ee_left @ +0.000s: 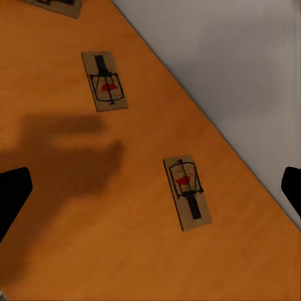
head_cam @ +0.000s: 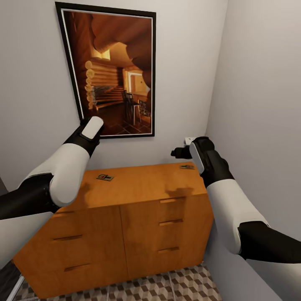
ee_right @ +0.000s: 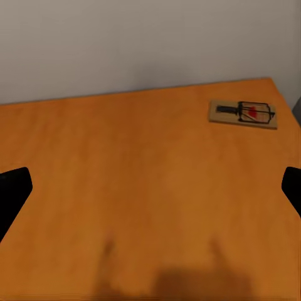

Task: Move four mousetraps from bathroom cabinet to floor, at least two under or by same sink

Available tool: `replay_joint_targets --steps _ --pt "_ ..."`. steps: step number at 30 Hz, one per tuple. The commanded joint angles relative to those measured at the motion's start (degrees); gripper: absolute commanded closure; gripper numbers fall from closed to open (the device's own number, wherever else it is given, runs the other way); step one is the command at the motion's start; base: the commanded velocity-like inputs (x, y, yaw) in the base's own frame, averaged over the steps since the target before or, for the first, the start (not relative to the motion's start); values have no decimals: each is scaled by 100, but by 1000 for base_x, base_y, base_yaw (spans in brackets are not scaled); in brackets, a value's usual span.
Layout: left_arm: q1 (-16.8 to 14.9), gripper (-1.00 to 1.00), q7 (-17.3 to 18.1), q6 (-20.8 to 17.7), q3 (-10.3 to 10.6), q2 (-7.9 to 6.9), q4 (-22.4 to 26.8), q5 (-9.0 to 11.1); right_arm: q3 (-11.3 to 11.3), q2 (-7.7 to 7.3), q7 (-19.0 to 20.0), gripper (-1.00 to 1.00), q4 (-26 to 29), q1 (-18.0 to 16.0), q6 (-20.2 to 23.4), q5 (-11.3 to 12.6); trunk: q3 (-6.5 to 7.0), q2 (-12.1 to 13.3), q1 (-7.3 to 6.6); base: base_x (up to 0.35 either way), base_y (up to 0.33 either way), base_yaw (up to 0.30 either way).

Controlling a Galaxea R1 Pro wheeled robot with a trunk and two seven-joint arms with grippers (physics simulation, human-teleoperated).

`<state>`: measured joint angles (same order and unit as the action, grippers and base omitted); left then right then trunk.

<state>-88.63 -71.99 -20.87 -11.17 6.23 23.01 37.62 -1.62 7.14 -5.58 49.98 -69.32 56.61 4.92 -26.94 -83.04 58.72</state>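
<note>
A: Mousetraps [head_cam: 105, 177] flat on the tabletop of the cabinet [head_cam: 138, 184], not inside it. Four altogether?

B: Seemingly. Three under the left wrist camera: one close below [ee_left: 187, 192], one further along [ee_left: 105, 81], a third cut off at the frame edge [ee_left: 56, 5]. A fourth [ee_right: 243, 114] off by the back right corner, near the wall.

A: And the drawers?

B: All shut, bar handles flush; contents impossible to tell. No need to open any, judging by the count on top.

A: Left gripper [head_cam: 91, 128]?

B: Spread wide, holding nothing, hanging above the tabletop and well clear of it. Nearest trap slightly off to one side of the gap between the fingers [ee_left: 12, 194], its long axis running roughly crosswise to the closing line. Handy, probably: a squeeze across the narrow width after a small shift sideways and a drop straight down.

A: Right gripper [head_cam: 182, 152]?

B: Likewise wide apart and bare, hovering over the right end of the cabinet. Corner trap ahead and off to one side, long axis lying along the closing line rather than across it. Likely needs a wrist turn first.

A: So which arm leads?

B: Left for the cluster, right for the corner one. After that, down to the tiled floor [head_cam: 167, 288].
</note>
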Motion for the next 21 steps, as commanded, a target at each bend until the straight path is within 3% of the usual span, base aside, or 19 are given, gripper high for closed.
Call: replay_joint_targets --steps 1,10,15,21 --pt "-1 -100 -21 -85 -14 -3 7 3 -16 1 -58 -100 7 19 19 53 -7 -4 1 155 -126 0" --pt "2 -100 -20 -124 -11 -43 8 3 -22 4 -58 -100 11 54 17 53 -7 -4 1 229 -136 0" --pt "-2 -100 -24 -135 -11 -58 11 1 -22 2 -58 -100 6 64 17 53 -7 -4 1 260 -24 0" --pt "2 -100 -25 -143 -9 -109 5 -6 -23 5 -58 -100 4 67 17 53 -7 -4 1 95 1 0"
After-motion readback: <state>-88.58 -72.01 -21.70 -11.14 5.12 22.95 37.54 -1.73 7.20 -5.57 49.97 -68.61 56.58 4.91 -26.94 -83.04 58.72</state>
